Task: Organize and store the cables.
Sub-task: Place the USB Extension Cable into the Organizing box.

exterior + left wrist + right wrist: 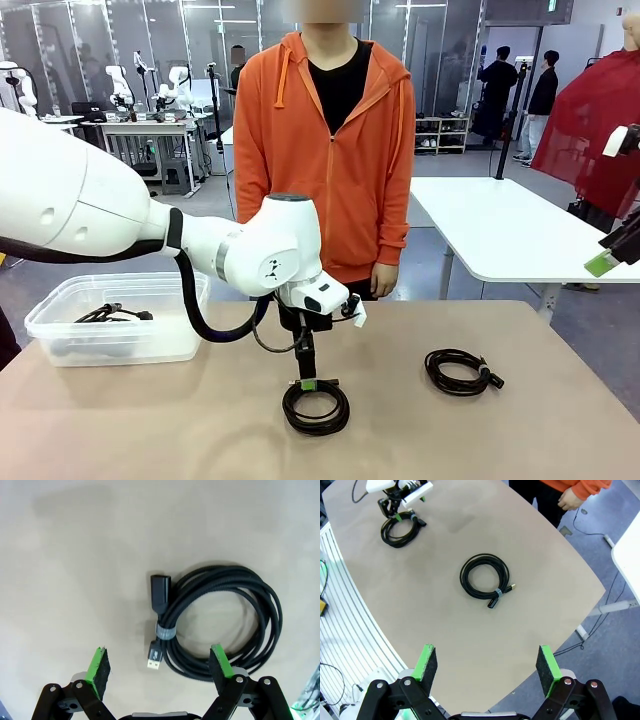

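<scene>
Finds left gripper (160, 665) gaping wide and empty, just above near coil (172, 612) on table (75, 555). Places coil's tied neck between the pads (99, 667), ring offset toward one pad. Judges left arm nearer to it. Records right gripper (487, 662) likewise wide, high and off to the side of far coil (466, 577).

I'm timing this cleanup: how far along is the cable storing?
Done: a black cable lies in the clear plastic bin. In hand: the open left gripper hovers over a second coiled black cable, not gripping yet. Left: that coil and a third coil farther right; the right gripper is open, empty.
</scene>
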`<state>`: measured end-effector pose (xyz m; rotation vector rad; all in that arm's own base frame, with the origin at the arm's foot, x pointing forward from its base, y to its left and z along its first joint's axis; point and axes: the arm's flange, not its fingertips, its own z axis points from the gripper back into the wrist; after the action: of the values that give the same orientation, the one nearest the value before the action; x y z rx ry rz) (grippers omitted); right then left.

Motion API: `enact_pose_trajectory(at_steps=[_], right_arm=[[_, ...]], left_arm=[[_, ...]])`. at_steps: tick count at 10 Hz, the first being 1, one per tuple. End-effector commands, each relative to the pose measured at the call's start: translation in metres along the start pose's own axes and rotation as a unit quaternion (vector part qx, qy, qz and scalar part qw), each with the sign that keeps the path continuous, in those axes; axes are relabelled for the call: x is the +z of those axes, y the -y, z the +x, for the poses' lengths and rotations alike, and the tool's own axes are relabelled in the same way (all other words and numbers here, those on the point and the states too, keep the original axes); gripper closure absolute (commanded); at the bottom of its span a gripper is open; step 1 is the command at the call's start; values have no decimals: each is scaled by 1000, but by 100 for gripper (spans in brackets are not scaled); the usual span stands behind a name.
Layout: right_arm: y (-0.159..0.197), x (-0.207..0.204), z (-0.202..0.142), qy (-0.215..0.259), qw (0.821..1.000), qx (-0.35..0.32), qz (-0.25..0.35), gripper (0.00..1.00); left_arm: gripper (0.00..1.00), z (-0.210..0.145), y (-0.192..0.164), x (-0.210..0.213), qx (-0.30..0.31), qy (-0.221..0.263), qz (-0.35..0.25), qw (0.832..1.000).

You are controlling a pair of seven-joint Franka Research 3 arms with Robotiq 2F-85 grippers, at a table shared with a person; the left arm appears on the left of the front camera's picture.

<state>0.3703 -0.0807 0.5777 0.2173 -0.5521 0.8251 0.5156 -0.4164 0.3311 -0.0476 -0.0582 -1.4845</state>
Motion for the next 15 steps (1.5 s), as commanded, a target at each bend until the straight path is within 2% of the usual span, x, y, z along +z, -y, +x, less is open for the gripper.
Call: enact_pose_trajectory(at_steps=[1,6,7,8,9,10,11,12,15], right_arm=[[-2,-1,-2,6,1000,-1,-2,0],[-2,-1,-2,6,1000,-1,-2,0],[-2,-1,-2,6,1000,-1,-2,0],[-2,-1,-2,6,1000,-1,-2,0],[-2,-1,-2,6,1000,-1,-2,0],[-2,-1,-2,6,1000,-1,-2,0],[-2,-1,-2,6,1000,-1,-2,0],[-2,-1,-2,6,1000,-1,-2,0],[-2,-1,-2,6,1000,-1,-2,0]], left_arm=[[0,7,-8,-7,-2,2,10,1000],[0,9,-11,-24,-15,10,0,1000],[12,8,-11,-26,-17,10,-1,1000],[18,10,-12,-31,-21,2,-9,1000],[35,13,-12,-34,-23,-8,-15,1000],[56,13,-12,-33,-23,-9,-13,1000],[91,13,-11,-27,-22,-11,-8,1000],[100,14,-11,-25,-22,-14,-6,1000],[100,17,-11,-24,-22,-18,-14,999]])
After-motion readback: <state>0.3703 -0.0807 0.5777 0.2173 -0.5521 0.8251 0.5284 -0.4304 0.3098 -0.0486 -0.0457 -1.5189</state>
